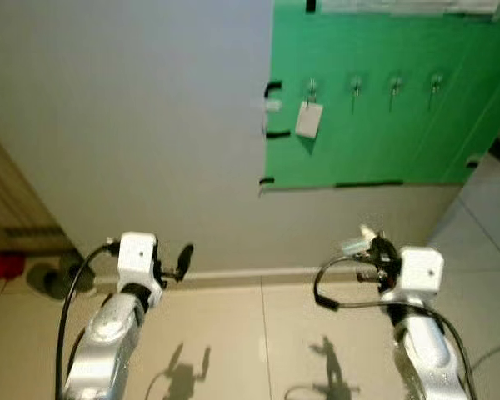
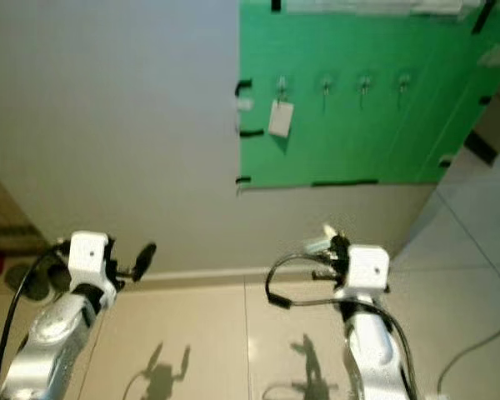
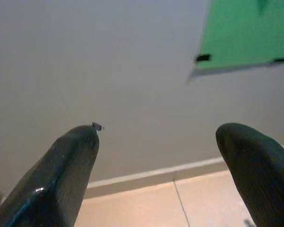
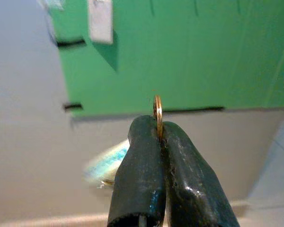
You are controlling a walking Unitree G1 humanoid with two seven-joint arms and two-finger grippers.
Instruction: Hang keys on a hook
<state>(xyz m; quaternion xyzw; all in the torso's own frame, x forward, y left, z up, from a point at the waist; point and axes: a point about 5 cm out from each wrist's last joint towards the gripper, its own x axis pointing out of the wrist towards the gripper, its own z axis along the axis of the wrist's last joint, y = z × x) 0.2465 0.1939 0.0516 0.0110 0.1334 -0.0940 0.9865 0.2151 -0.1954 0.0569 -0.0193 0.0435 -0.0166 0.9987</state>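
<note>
Right gripper (image 4: 159, 137): raised in front of the wall, fingers (image 4: 139, 156) pressed together and pinching a thin gold key ring (image 4: 157, 113). The ring stands up edge-on from between the fingertips. A blurred pale blue-green tag (image 4: 106, 163) hangs off to one side of the fingers, below the ring; in the head views it shows as a pale smear just beside the fingertips. A black cable (image 1: 337, 287) loops from the wrist under the gripper.

Green board (image 1: 375, 125): fixed to the grey wall (image 1: 125, 125) with strips of black tape, up and ahead of the right fingers, well apart from them. The ring is not touching it.

Hooks: a row of four small metal hooks (image 1: 355, 86) across the upper part of the board. The hook nearest the board's left edge carries a white rectangular tag (image 1: 308, 119), hanging slightly tilted. The other three look bare, though they are too small to be sure.

Left gripper (image 3: 156, 142): held up at about the same height as the right, facing plain wall to the left of the board; fingers (image 3: 71, 161) spread wide, nothing between them.

Floor (image 1: 258, 333): beige tile, below and behind both sets of fingers, with a pale skirting strip where it meets the wall. Shadows of both grippers fall on the tile.

Far left: a wooden panel edge (image 1: 8, 192), with a red object (image 1: 0, 267) and a dark round object (image 1: 54, 279) at its foot, too blurred to identify.
</note>
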